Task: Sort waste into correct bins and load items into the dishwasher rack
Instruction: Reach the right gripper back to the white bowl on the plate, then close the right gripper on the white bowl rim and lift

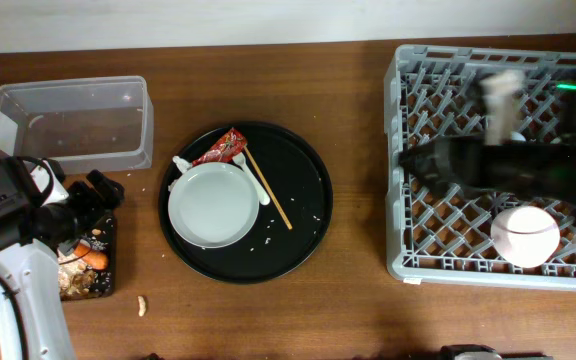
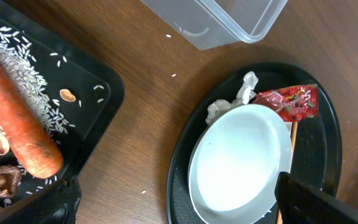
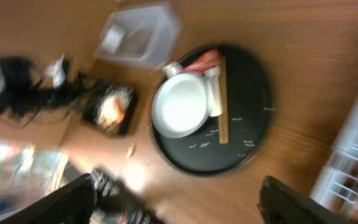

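The white plate (image 1: 211,205) lies on the big round black tray (image 1: 308,215) with the red wrapper (image 1: 218,148), tissue (image 1: 180,164), white fork (image 1: 255,182) and chopsticks (image 1: 269,190). The carrot (image 1: 93,258) and rice lie in the shallow black tray (image 1: 106,285). The clear box (image 1: 68,120) stands behind it. My left gripper (image 1: 98,200) is open over the black tray's far end; in the left wrist view (image 2: 179,211) it is empty. My right gripper (image 1: 413,160) is blurred over the rack's (image 1: 438,262) left edge, open and empty (image 3: 179,205). The bowl (image 1: 525,235) and a white cup (image 1: 503,95) are in the rack. The light blue cup is hidden.
One brown nut scrap (image 1: 142,304) lies on the wood in front of the black tray. Loose rice grains lie on the round tray and on the table (image 2: 174,75). The right arm (image 1: 528,165) spans the rack.
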{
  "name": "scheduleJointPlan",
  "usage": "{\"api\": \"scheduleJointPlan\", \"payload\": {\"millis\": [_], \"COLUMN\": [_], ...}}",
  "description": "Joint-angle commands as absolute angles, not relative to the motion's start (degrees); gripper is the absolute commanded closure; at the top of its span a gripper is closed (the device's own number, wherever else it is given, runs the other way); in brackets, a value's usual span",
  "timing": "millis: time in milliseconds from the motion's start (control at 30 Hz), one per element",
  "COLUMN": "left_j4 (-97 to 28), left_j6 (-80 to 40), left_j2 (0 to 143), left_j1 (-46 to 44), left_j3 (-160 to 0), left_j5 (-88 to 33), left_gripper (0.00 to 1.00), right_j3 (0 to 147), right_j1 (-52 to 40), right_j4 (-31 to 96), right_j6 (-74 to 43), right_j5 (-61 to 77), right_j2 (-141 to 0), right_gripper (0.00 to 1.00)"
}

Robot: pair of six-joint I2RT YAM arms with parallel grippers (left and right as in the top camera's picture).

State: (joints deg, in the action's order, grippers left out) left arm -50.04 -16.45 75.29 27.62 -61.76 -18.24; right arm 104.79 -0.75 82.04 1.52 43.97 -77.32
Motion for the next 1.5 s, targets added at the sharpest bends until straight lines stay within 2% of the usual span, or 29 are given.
{"api": "scheduleJointPlan", "payload": {"millis": [0,167,300,433,667,1000,1133,1467], "left_j4": [-50.0,-50.0,-50.0,-50.0,-50.0,-50.0,-50.0,-50.0], "left_j6": [-15.6,-15.6,-15.6,-15.6,-15.6,-15.6,-15.6,-15.6], "left_j2": [75.3,75.3,75.3,75.3,75.3,75.3,75.3,75.3], "left_j1": [27.9,27.9,27.9,27.9,27.9,27.9,27.9,27.9], "left_j3": [-62.7,-62.7,-62.7,-62.7,-62.7,-62.7,-62.7,-62.7], "left_j5": [-18.7,-18.7,-18.7,-18.7,-18.7,-18.7,-18.7,-18.7], "left_gripper": [0.01,0.01,0.01,0.01,0.01,0.01,0.01,0.01], "right_j3": [105.3,105.3,105.3,105.3,105.3,105.3,105.3,104.6], "right_j1": [-13.7,-27.2,-32.4,-35.6,-38.5,-39.9,-39.9,-41.2], "right_j4": [77.4,70.8,64.5,58.2,45.5,40.0,40.6,41.4], "right_j6": [-7.9,-14.3,-14.2,-14.3,-14.0,-14.0,-15.6,-15.6], "right_j5": [28.1,11.5,8.3,8.3,8.3,6.8,6.9,5.7], "right_j2": [-81.5,-91.5,-101.4,-112.9,-123.9,-130.1,-131.7,-133.4], "right_gripper": [0.16,0.16,0.16,0.25,0.47,0.50,0.58,0.60]}}
